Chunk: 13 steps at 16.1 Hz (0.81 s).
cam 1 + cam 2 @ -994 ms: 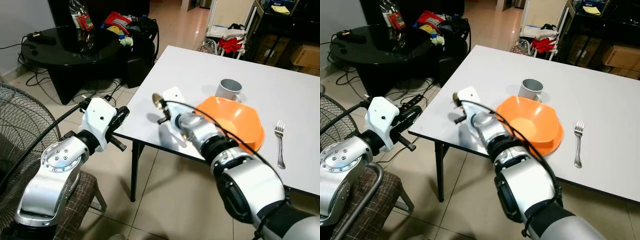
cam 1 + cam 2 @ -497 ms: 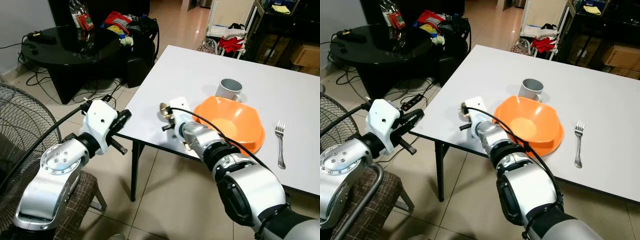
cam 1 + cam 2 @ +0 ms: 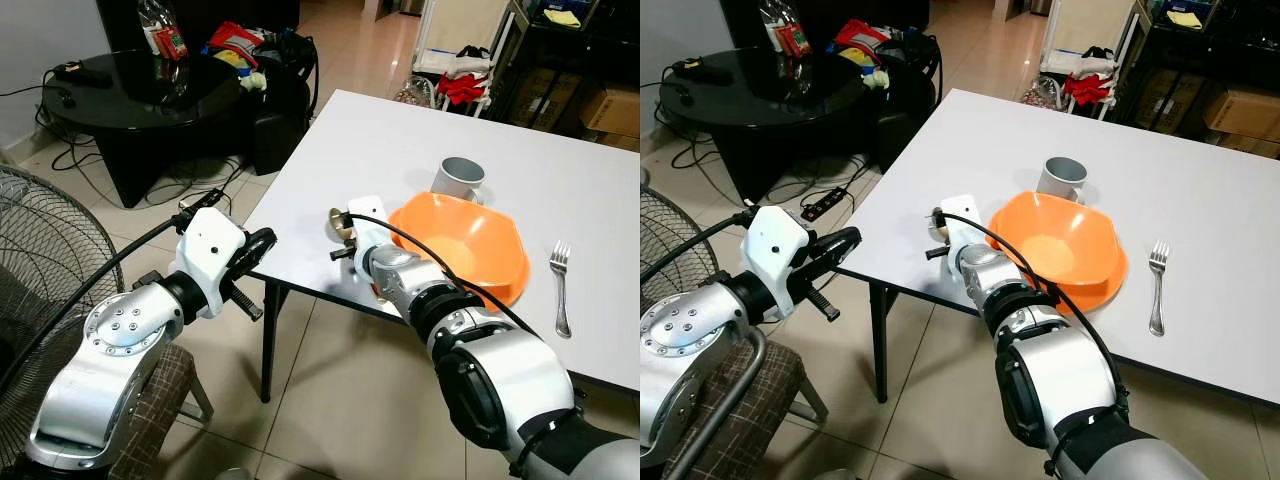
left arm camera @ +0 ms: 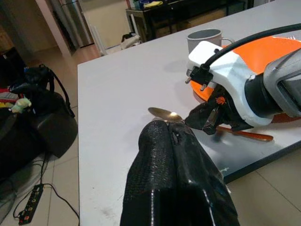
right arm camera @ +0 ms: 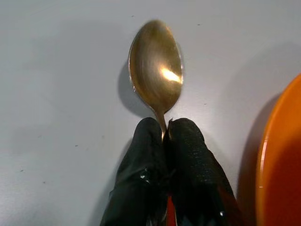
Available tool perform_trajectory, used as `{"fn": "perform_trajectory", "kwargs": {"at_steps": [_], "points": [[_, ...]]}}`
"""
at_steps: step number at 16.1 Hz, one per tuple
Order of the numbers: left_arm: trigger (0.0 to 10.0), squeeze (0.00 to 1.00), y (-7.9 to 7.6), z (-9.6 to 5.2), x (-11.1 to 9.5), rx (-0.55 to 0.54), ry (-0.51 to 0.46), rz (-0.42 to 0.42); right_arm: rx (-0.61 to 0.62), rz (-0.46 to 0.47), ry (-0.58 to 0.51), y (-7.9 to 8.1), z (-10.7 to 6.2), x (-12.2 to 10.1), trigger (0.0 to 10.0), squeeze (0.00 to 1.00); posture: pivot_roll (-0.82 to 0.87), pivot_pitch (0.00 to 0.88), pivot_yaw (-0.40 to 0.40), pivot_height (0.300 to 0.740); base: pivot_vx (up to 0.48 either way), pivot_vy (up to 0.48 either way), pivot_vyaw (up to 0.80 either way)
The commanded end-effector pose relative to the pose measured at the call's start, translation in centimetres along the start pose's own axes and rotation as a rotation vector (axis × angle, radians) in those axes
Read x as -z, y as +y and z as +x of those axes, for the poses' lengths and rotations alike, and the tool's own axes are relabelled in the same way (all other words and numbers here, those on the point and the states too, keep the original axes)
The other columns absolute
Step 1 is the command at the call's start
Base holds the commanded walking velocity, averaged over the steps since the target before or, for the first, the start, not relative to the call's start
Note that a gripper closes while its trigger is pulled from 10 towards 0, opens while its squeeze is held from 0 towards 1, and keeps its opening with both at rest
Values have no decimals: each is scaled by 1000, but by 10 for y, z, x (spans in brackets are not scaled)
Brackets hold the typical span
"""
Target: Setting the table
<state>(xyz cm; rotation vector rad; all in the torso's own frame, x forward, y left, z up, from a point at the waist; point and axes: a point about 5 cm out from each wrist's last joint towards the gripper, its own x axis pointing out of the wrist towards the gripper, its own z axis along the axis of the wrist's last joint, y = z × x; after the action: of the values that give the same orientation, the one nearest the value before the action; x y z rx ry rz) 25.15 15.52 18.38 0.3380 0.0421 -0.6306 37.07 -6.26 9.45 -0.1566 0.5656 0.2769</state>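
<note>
A gold spoon (image 5: 156,63) with an orange handle (image 4: 244,134) lies low on the white table (image 3: 380,140), just left of the orange bowl (image 3: 465,245). My right gripper (image 5: 165,128) is shut on the spoon's neck, and the spoon's bowl (image 3: 341,222) pokes out past the white wrist housing. A grey mug (image 3: 459,180) stands behind the orange bowl. A silver fork (image 3: 560,285) lies to the bowl's right. My left gripper (image 3: 258,244) hovers shut and empty at the table's near left edge, its fingers (image 4: 171,160) pointing toward the spoon.
A black round table (image 3: 130,90) with a bottle (image 3: 163,40) stands at the far left, with bags (image 3: 270,70) beside it. A fan (image 3: 40,260) and a chair seat (image 3: 160,400) sit under my left arm. Cables (image 3: 195,185) run over the tiled floor.
My right gripper has carried the spoon rightward to beside the orange bowl and lowered it to the table. My left arm has drifted right toward the table's edge.
</note>
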Motion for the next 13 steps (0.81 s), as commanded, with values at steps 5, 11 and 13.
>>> {"fn": "perform_trajectory", "kwargs": {"at_steps": [5, 11, 13], "points": [[10000, 0, 2, 1, -2, -1, -4, 15, -20, 42, -93, -3, -2, -21, 10000, 1000, 125, 0, -67, 740, 0, 0, 0], [10000, 0, 12, 11, 2, -122, -4, 3, -163, 11, -335, 3, -13, -69, 10000, 1000, 114, 0, -62, 740, 0, 0, 0], [10000, 0, 11, 21, 5, -176, -2, -38, -192, -66, -491, -12, -36, -76, 10000, 1000, 91, 0, -54, 740, 0, 0, 0]]}}
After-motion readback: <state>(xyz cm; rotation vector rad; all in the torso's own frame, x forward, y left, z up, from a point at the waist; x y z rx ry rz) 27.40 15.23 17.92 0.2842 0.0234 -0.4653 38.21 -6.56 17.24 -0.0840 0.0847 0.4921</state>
